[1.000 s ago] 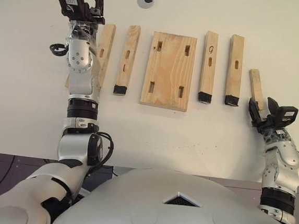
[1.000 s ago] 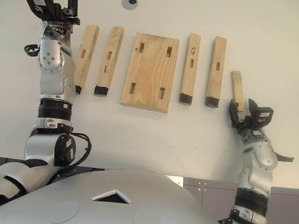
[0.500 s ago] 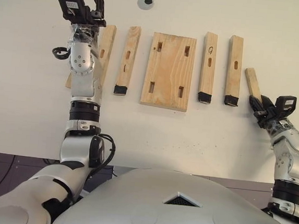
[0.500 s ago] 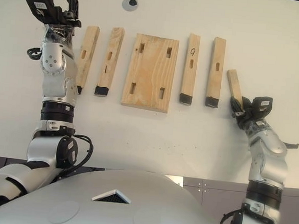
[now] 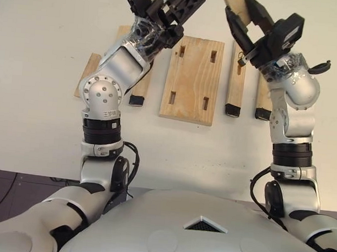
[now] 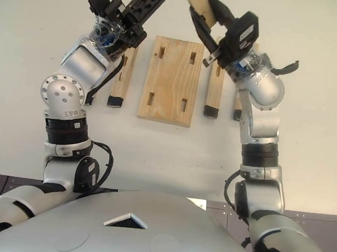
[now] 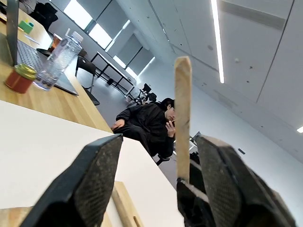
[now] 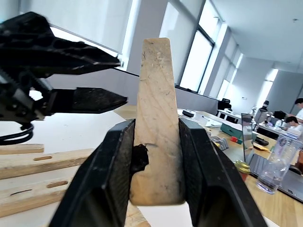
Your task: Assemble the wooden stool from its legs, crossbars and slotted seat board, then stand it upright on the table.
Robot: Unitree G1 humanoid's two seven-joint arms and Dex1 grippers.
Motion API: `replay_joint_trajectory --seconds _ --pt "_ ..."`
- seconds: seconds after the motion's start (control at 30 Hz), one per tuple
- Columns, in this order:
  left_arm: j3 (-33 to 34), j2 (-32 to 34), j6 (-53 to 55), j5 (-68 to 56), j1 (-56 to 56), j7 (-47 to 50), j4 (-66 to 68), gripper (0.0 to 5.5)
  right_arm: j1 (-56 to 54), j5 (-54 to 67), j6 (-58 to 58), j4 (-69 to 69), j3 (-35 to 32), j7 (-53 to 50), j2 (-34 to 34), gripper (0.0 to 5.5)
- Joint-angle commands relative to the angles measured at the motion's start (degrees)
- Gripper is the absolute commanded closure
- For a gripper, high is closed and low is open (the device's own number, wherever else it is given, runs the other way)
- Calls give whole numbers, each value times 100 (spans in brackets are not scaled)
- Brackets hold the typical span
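Right wrist view — right hand pinching crossbar, left hand agape

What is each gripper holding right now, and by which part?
The right gripper clamps a wooden crossbar by one end, the other end jutting free. The left gripper is open, holding nothing.

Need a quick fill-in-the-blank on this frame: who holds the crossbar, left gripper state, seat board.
The crossbar lifted off the table is held by the robot's ___ arm. The left gripper is ___ and holds nothing. The seat board lies flat on the table, showing ___ slots.
Missing words: right; open; four.
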Motion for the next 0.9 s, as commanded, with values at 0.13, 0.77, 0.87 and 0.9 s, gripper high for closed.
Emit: replay_joint_trajectory --seconds 0.13,0.77,0.87,0.9 --pt "292 -73 261 -506 -155 454 -179 290 167 24 47 -308 304 183 85 419" --pt "400 26 97 -385 -63 335 -228 511 193 -3 180 -296 455 65 138 419" --pt "246 226 -142 173 10 201 -212 512 179 -264 429 24 497 -88 63 371" --pt "192 284 -247 382 55 156 -212 512 145 -378 476 155 495 -188 54 350"
